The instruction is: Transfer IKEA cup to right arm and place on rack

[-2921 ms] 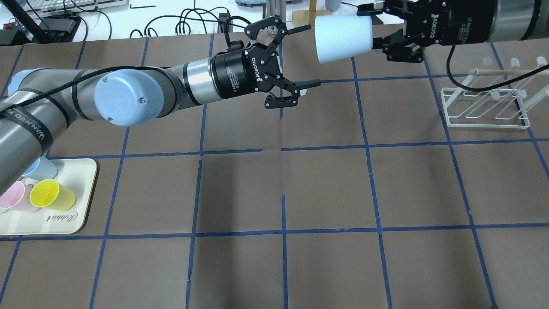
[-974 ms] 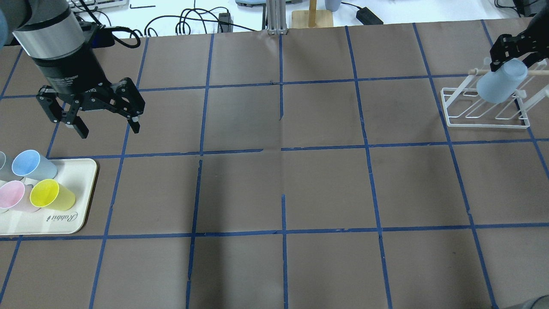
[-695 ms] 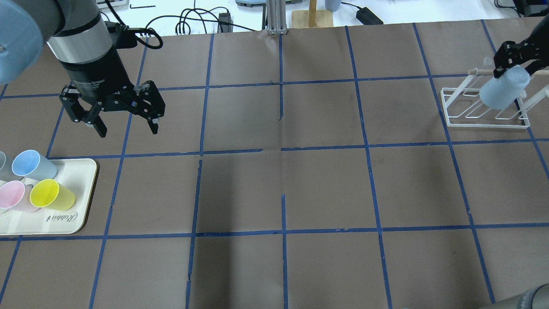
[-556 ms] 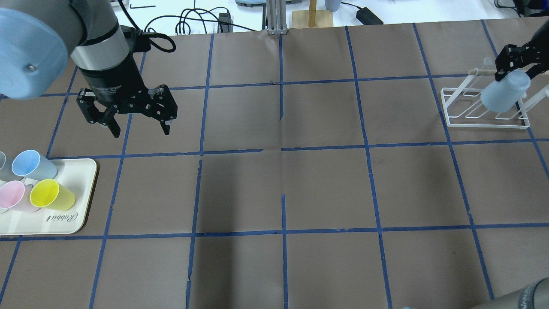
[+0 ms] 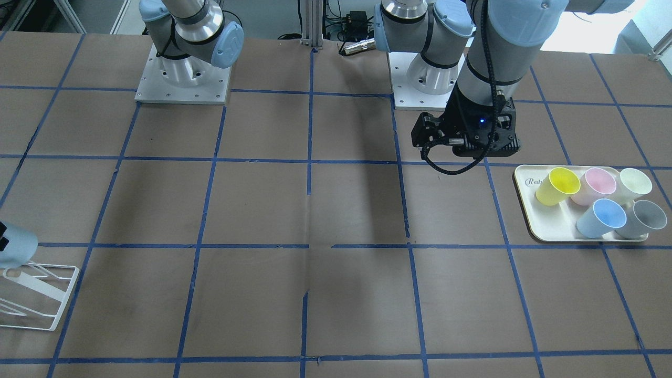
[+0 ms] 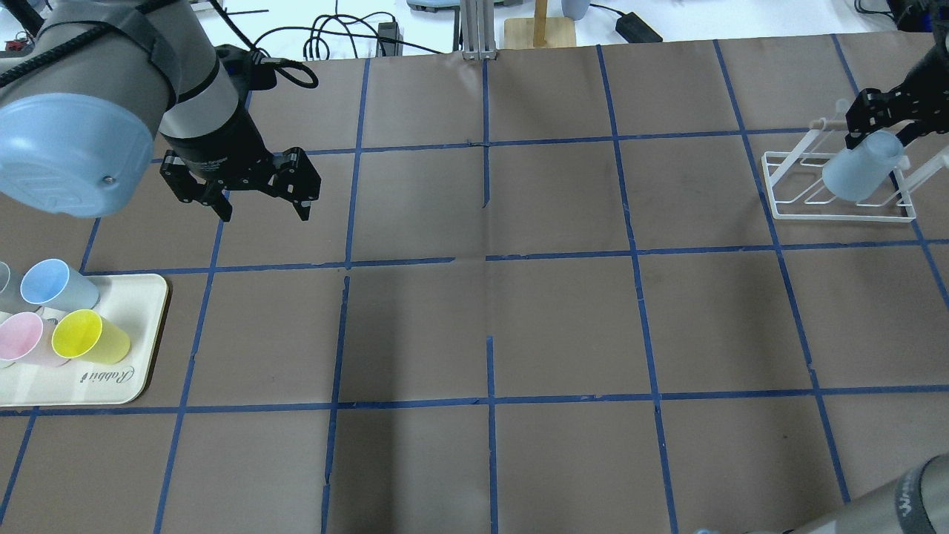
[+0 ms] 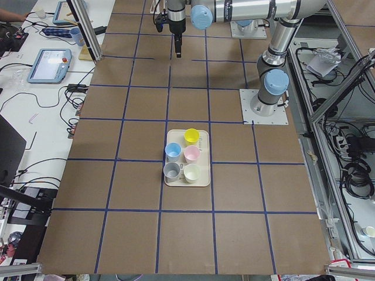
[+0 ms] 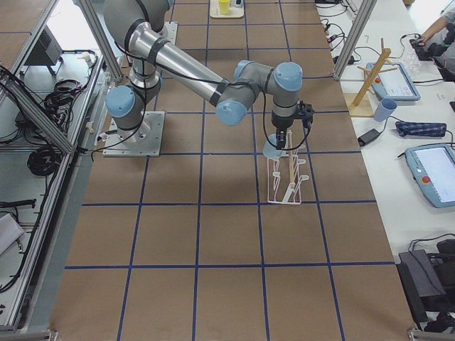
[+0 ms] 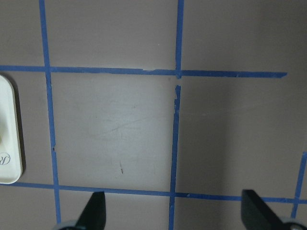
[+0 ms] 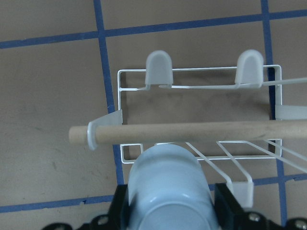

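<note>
My right gripper [image 6: 882, 122] is shut on the light blue IKEA cup [image 6: 858, 169] and holds it tilted over the white wire rack [image 6: 841, 216] at the far right. In the right wrist view the cup [image 10: 168, 189] sits between my fingers, just short of the rack's wooden dowel [image 10: 192, 130] and above the rack's base [image 10: 192, 72]. The cup [image 5: 13, 247] and rack [image 5: 37, 302] show at the front-facing view's left edge. My left gripper [image 6: 263, 211] is open and empty, above bare table beyond the tray.
A cream tray [image 6: 111, 389] at the near left holds a second light blue cup [image 6: 55, 285], a yellow cup [image 6: 89, 335] and a pink cup [image 6: 26, 340]. The left wrist view shows only the tray's edge [image 9: 9, 143] and blue tape lines.
The right gripper has carried the cup from the table's middle to the rack and lowered it. The left gripper has pulled back to the left side, then moved right and slightly farther away.
</note>
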Robot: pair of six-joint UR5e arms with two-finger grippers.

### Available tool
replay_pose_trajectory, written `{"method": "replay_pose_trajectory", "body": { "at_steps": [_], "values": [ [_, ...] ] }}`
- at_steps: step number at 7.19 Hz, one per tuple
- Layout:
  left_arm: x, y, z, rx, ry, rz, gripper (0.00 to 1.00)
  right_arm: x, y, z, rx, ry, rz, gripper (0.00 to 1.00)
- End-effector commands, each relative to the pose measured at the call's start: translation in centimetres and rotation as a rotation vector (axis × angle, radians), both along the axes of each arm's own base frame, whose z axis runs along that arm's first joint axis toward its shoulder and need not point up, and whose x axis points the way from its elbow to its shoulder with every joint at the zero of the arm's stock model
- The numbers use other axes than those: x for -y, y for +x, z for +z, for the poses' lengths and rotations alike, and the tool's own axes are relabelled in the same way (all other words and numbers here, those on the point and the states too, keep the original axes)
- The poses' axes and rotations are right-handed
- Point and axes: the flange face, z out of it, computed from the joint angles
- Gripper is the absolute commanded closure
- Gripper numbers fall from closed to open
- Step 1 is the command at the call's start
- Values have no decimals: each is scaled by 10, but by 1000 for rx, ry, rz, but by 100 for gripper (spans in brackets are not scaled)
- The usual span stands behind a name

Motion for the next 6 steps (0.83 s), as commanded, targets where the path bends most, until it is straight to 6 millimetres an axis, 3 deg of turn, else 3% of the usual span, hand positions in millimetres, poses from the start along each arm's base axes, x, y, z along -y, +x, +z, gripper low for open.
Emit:
{"method": "replay_pose_trajectory", "body": {
  "at_steps": [1,4,6],
  "values": [
    [-5,13,6,-11,-3,-16,0,5,2,-1,30,-20,6,1],
    [-9,12,21,-51,6,-3,0,2,6,22,17,-44,12,0],
    [-8,10,23,-65,0,-4,0,-15,18,96,36,-9,13,0]
  ]
}}
